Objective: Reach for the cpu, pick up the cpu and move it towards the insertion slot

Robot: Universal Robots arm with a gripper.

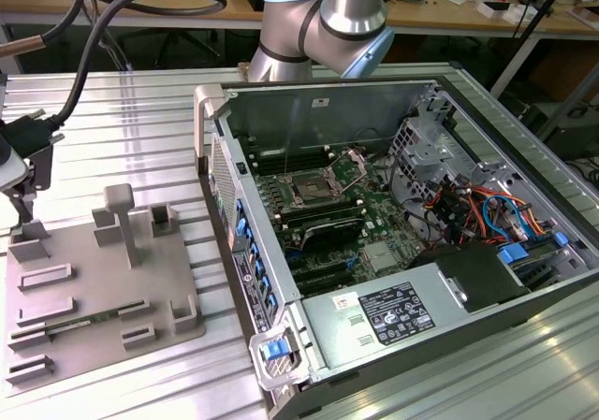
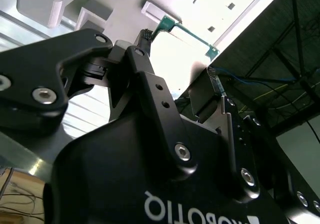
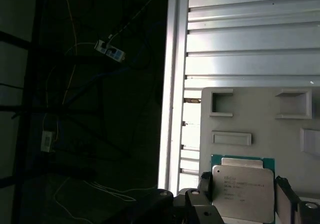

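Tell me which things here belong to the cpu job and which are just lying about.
Belong to the job:
cpu, at the grey fixture
gripper, at the cpu
insertion slot, inside the open computer case

Just lying about:
power supply box
red and blue cables
memory slots

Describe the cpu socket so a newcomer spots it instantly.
Find the open computer case on the exterior view's right and look at the green motherboard on its floor. The insertion slot lies on that board: a square with a dark centre and a shiny silver frame, unlike the long black memory slots beside it.
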